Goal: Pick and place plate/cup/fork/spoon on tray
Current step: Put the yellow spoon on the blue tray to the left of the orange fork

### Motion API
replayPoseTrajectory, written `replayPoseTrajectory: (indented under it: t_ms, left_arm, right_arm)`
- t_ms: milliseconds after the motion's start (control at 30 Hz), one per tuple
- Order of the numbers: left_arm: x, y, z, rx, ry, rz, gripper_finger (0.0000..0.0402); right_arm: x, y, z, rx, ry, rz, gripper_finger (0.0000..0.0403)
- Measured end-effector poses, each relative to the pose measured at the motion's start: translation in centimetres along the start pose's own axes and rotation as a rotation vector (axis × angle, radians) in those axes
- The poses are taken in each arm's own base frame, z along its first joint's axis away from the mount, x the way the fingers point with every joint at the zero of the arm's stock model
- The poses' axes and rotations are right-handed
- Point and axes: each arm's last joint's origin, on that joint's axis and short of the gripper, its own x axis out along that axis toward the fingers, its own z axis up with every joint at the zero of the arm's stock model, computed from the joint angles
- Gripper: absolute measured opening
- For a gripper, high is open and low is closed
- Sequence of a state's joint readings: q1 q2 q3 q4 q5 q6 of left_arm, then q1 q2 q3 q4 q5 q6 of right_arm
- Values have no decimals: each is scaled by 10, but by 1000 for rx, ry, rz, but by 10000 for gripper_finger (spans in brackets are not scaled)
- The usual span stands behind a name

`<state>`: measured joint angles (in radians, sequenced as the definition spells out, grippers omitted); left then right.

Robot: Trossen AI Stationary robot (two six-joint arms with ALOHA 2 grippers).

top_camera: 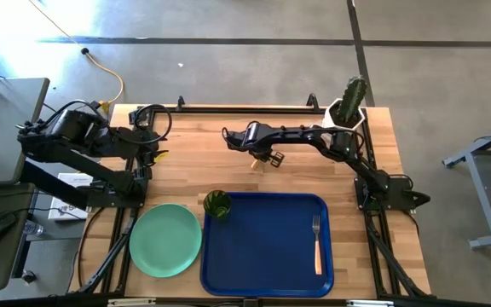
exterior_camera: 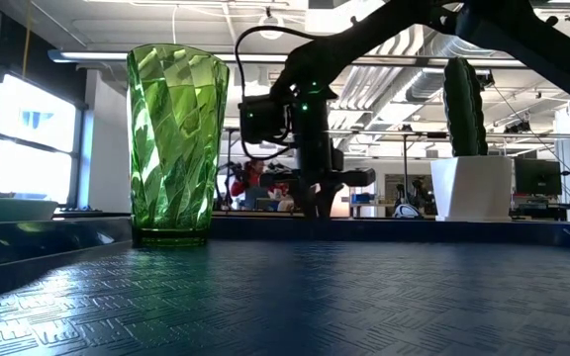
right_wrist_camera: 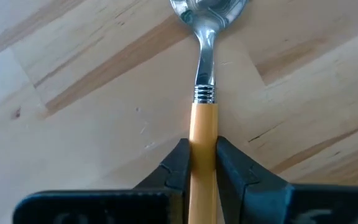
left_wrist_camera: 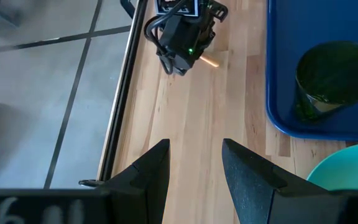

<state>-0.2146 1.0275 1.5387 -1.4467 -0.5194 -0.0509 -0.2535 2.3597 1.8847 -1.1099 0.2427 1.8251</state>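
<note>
**Two pieces on the tray, spoon in my right jaws, plate still to come**

From the high view I judge the job about half done. The small fork with metal tines and an orange handle [top_camera: 317, 243] lies inside the large dark-blue rectangular plastic tray [top_camera: 262, 256], and the small translucent olive-green tumbler, the cup [top_camera: 217, 205], stands upright in the tray corner nearest my left arm.

My right gripper [right_wrist_camera: 198, 163] sits low over the bare wooden table [top_camera: 203, 162], its jaws pressed onto the orange-yellow handle of the small spoon with the shiny metal bowl [right_wrist_camera: 204, 81]. The bowl points straight ahead of the jaws, resting on or just above the wood; I cannot tell which.

The round, flat mint-green plate [top_camera: 165, 240] is still outside the tray, just beside its edge, below and to one side of my left gripper [left_wrist_camera: 194, 165], whose jaws are spread with nothing between them.

A white pot holding a cactus [top_camera: 349, 106] stands well behind the right jaws, away from the tray. Between the jaws and the tray I see only open wood.
</note>
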Motion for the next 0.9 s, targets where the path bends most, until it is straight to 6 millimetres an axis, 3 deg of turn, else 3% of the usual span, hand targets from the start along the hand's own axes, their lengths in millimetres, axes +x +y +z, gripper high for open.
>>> replayPoseTrajectory:
  t_ms: [900]
  left_arm:
    - [0,0,0,1,0,-4,135]
  right_arm:
    - [-8,-5,-13,-356,1,13,20]
